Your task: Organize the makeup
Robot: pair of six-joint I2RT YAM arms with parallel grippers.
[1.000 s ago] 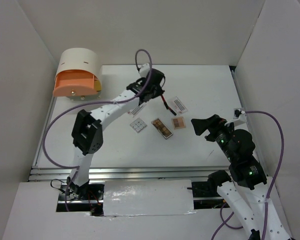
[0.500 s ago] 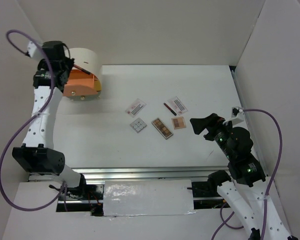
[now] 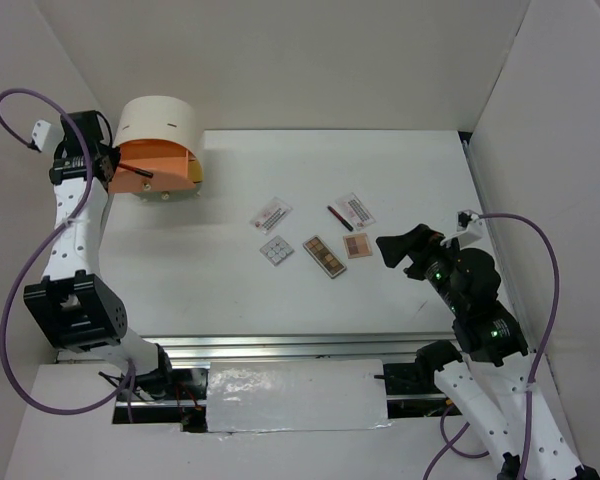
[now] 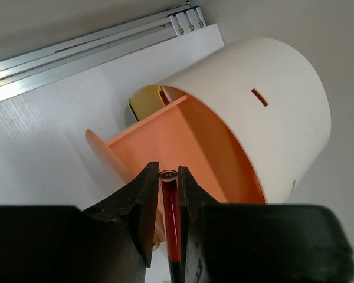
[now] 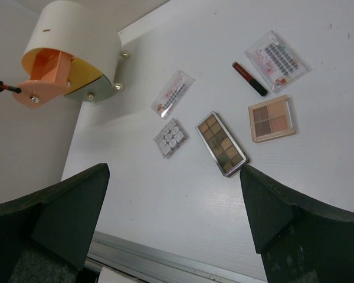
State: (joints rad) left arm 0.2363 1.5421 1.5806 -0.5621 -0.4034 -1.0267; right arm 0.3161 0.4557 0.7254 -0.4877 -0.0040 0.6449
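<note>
I can read no text, brand or number anywhere. The wide sachet [image 5: 277,53] carries rows of dark print and some pink marks, all too small to make out. The narrow sachet [image 5: 173,93] has the same kind of blurred rows. The red pencil [image 4: 170,218] has a tiny mark on its end cap that I cannot decipher.

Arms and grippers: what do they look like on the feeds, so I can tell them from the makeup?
The left arm and right arm have white links with black joint housings. A purple cable loops along each. Green lights glow on the right arm. The left gripper and right gripper have matte black, wedge-shaped fingers.
</note>
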